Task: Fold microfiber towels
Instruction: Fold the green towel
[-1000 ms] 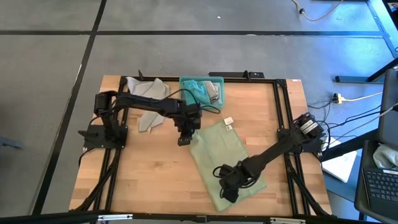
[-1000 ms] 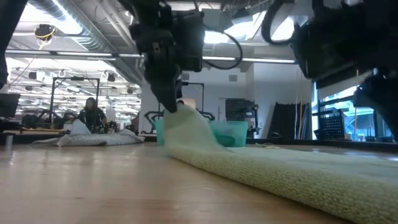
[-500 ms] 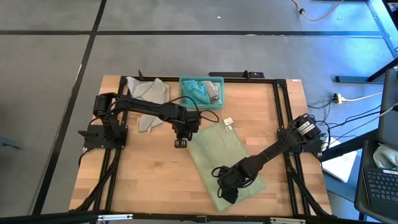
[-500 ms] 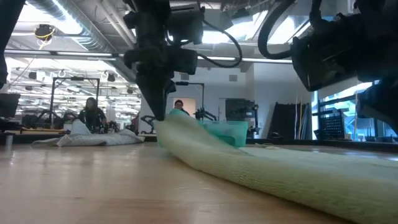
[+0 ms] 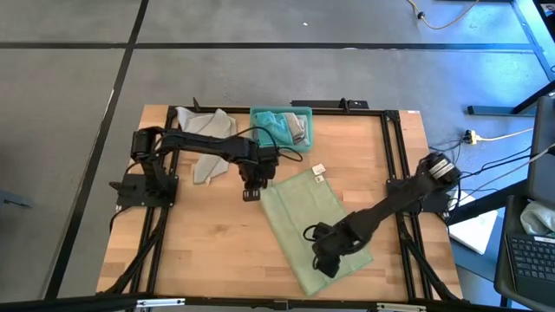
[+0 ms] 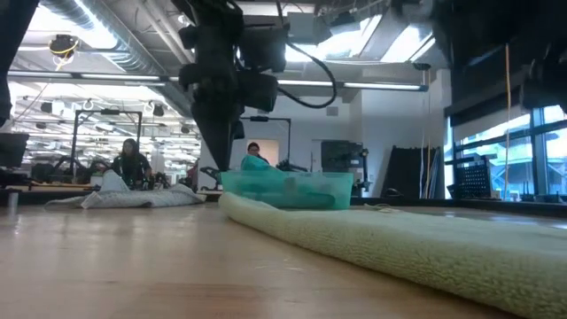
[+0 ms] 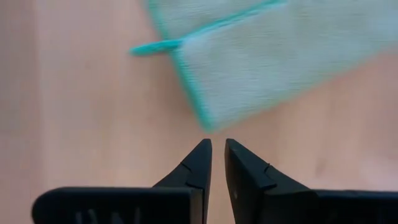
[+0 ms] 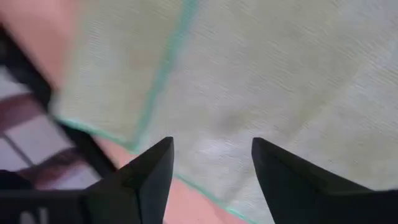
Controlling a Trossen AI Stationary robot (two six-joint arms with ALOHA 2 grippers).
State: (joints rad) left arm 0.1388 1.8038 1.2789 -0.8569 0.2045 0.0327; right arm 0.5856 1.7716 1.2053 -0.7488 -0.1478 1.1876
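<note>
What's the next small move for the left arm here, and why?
Probably re-grip. The pale green towel lies flat on the table, folded once, and the left hand is just off its corner, fingers slightly apart and holding nothing. The right hand hovers open over the towel's other end. So I'd ease the left hand forward onto that corner, ready for a second fold.

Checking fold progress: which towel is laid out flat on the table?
The pale green towel, mid-table under the right gripper. The grey towel lies crumpled at the back; the teal ones sit in the bin.
</note>
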